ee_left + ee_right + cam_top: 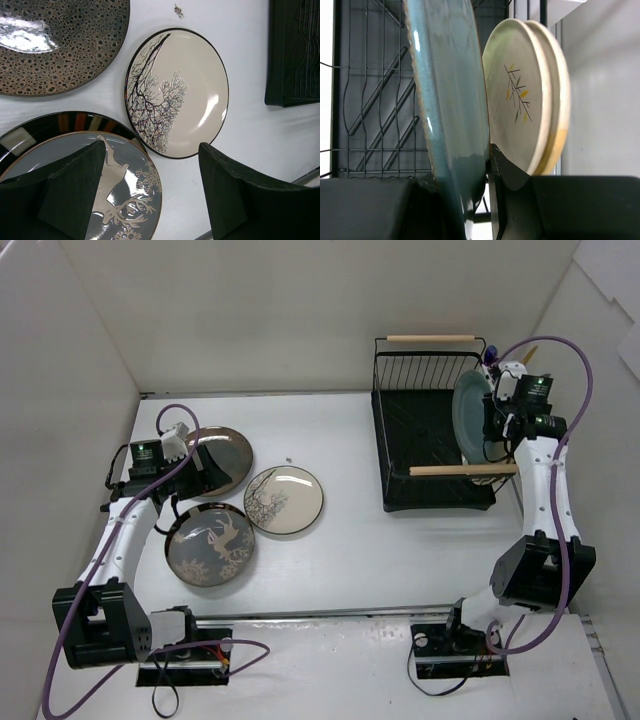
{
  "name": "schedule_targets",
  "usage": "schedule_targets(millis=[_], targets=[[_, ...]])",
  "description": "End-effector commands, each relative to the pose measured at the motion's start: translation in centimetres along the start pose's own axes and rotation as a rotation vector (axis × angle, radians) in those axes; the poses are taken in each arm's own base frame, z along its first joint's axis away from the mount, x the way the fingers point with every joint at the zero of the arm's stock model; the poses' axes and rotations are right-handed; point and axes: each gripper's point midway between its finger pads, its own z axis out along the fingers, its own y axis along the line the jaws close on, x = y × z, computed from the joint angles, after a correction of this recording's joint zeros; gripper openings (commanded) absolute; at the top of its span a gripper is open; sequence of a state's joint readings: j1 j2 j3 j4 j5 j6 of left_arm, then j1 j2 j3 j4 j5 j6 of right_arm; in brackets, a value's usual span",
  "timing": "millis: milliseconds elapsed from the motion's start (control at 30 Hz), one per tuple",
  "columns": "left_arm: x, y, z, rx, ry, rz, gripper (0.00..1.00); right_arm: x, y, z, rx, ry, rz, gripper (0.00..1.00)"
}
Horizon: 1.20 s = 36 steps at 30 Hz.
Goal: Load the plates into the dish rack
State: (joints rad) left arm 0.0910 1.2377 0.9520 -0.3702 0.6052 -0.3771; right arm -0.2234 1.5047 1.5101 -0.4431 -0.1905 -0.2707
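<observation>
Teal round ceramic plate [451,100], clamped upright at the black wire dish rack [420,440] by the right pincer [465,200], could knock the adjacent cream leaf-patterned plate [517,95] if tilted.

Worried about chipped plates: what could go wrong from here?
1. The glazed teal round plate, held on edge by the right gripper, stands close beside the cream leaf-patterned plates in the black wire dish rack; released tilted, it may knock them.
2. The open left gripper hovers over the grey deer plate, stacked on a dark-rimmed plate; lifting one may drag the other.
</observation>
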Motion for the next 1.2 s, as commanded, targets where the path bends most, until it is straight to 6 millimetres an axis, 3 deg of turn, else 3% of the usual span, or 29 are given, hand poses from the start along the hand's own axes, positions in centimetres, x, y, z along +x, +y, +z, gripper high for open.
schedule_targets(millis=[0,367,1167], targets=[[-1.5,-0.7,-0.3,0.029,-0.038,0.037,0.7,-5.9,-1.9,-0.9,0.066,-0.225,-0.041,0.0],[-1.5,-0.6,-0.1,0.028,-0.04,0.041,0.7,-4.3,-2.5,1.3,0.079,-0.162,-0.07,0.0],[-1.2,-0.8,0.4,0.055,-0.012,0.028,0.7,0.0,-2.5,3.4,0.101,-0.045,-0.028,0.0]])
